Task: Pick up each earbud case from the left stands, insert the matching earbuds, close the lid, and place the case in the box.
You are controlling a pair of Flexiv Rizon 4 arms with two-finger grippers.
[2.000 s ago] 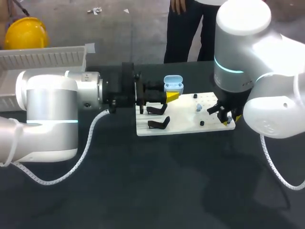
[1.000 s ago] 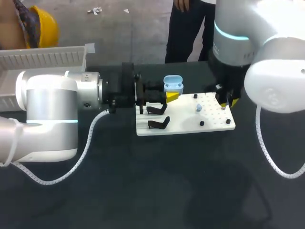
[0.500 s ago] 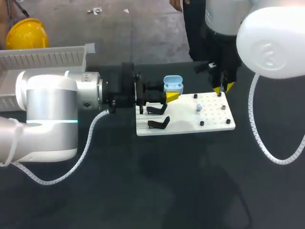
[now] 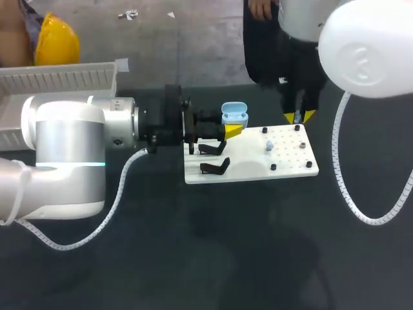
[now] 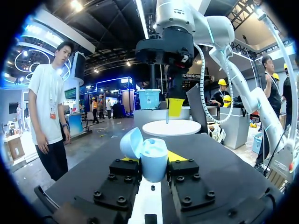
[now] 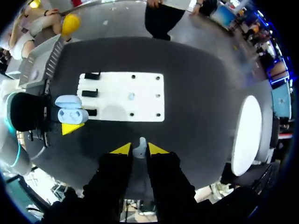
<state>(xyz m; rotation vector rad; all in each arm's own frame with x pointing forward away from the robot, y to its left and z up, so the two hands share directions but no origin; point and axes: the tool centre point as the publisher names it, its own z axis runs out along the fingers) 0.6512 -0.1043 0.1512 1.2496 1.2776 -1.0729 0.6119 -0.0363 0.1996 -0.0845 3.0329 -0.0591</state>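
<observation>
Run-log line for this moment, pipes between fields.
left gripper: shut on earbud case, lid open, beside stands | right gripper: shut on earbud, beyond white board's far edge | second earbud: on board

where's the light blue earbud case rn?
Head view, centre: light blue earbud case, lid open, clamped in the left gripper at the far edge of the white board, by black stands.
</observation>
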